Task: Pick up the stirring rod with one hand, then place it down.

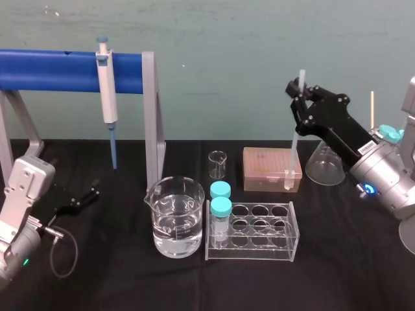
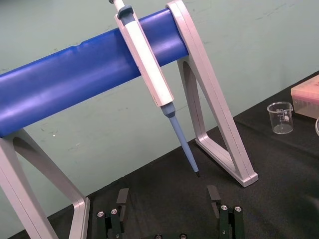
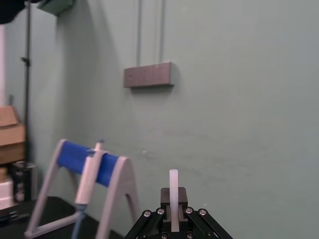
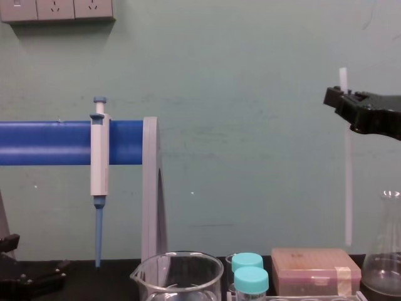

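Right tool is up in the air on the right side, clamped on the stirring rod near its top end. Rod's long axis runs approx. vertical: a short stub pokes up past the fingers, the rest hangs straight down, w/ the lower end over the pink tip box, off the black surface. Left tool sits low at the left, fingers spread apart, near the blue stand w/ the pipette.

stirring rod upright — right gripper
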Robot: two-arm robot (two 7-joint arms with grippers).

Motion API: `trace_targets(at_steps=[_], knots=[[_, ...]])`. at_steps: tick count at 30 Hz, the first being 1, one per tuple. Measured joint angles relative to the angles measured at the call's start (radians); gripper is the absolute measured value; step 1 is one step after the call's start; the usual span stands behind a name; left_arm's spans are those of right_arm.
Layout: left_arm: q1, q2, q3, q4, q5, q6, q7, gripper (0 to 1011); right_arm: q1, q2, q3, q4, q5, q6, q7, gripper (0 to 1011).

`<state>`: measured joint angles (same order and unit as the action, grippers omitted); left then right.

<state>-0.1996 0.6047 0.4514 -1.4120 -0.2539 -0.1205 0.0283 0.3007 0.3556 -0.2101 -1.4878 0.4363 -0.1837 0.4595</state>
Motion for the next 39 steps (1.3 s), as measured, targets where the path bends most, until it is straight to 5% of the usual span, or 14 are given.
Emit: trace_targets(at_steps=[4, 15, 39], knots=[[0.000, 0.000, 0.000, 0.000, 0.000, 0.000, 0.000, 1000, 0.016, 0.019, -0.020, 0.020, 0.069, 0.032, 0.083, 72], [0.000, 0.000, 0.000, 0.000, 0.000, 0.000, 0.000, 1000, 0.054, 0.035, -0.073, 0.086, 0.149, 0.056, 0.189, 72], [0.000, 0.000, 0.000, 0.000, 0.000, 0.000, 0.000, 1000, 0.097, 0.027, -0.157, 0.189, 0.145, 0.012, 0.180, 72]])
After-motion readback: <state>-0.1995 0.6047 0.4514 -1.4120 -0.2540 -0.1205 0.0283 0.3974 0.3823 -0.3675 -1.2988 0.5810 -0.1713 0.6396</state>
